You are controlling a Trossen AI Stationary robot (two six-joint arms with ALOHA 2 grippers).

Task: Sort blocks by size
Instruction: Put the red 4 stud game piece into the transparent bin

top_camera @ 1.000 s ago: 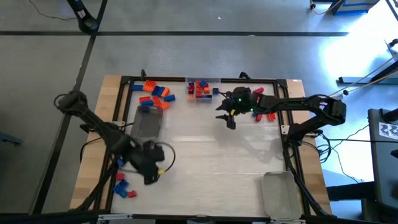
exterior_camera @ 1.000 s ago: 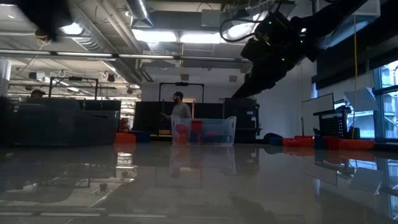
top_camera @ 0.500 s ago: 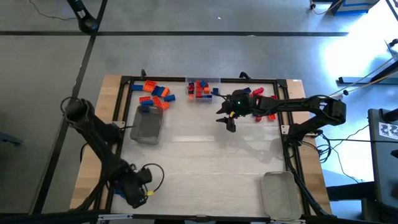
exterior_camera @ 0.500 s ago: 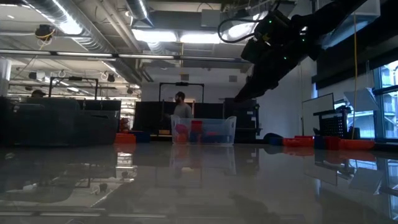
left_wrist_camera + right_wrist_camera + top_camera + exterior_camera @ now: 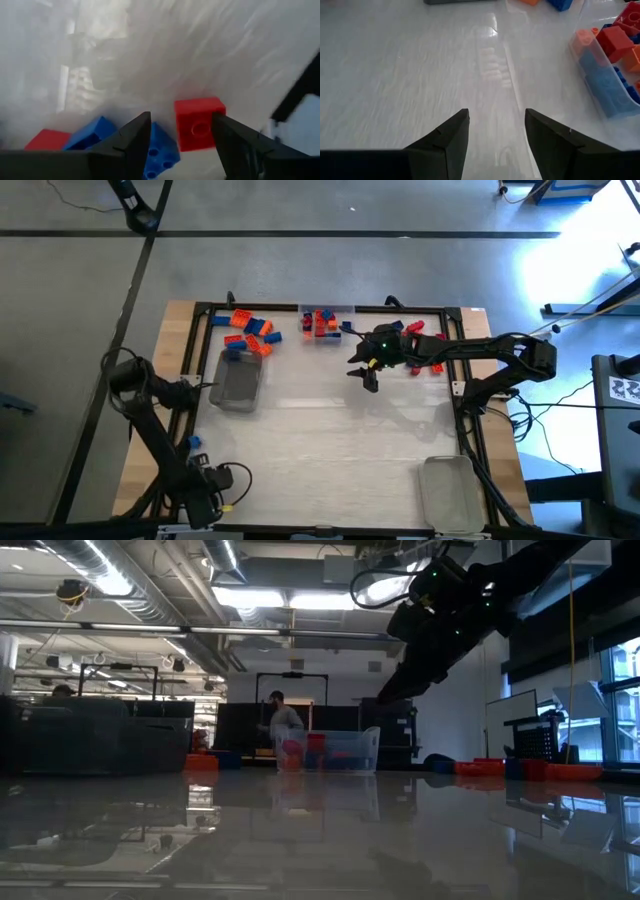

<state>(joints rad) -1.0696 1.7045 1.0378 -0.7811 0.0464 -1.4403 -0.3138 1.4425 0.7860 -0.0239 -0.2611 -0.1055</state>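
White table (image 5: 330, 440) | clear tray (image 5: 328, 323) at far edge — holds red, orange, blue blocks (image 5: 322, 322) | right gripper (image 5: 366, 372) beside it, fingers apart | left gripper (image 5: 181, 145) spread over red block (image 5: 199, 123).

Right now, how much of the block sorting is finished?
Some blocks already sit in the clear tray at the far edge. The left pincer, open and empty, is over the red block near the table's left front corner. Loose piles remain unsorted; the right pincer hangs open, empty.
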